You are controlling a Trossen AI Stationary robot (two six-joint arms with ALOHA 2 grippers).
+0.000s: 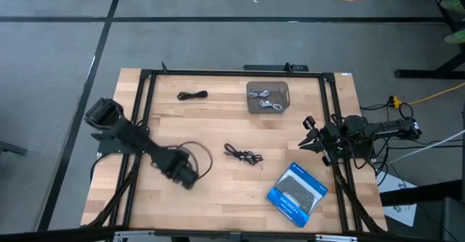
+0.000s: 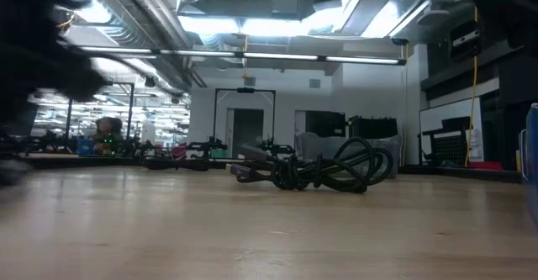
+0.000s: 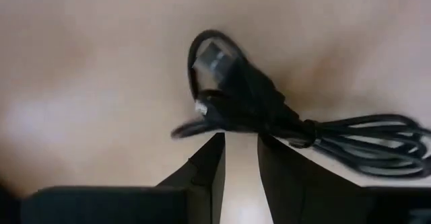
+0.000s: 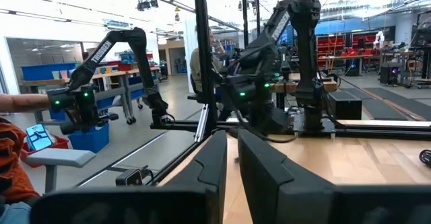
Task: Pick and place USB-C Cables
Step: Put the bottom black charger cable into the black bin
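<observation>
My left gripper [image 3: 239,158], fingers narrowly parted, moves quickly, low over the surface near a black cable [image 3: 269,113]; 2 pale cables [image 1: 267,99] already sit in the grey tray [image 1: 251,107]. Risk: the narrow gap pinches 1 loop, and the coil slips free. Right gripper [image 1: 308,135] waits nearly closed.

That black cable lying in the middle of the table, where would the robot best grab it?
Probably at the bunched middle of the black cable, coming straight down from above. It lies flat on the table, with thin loose ends trailing out, so the thick knot gives the hand most to pinch.
</observation>
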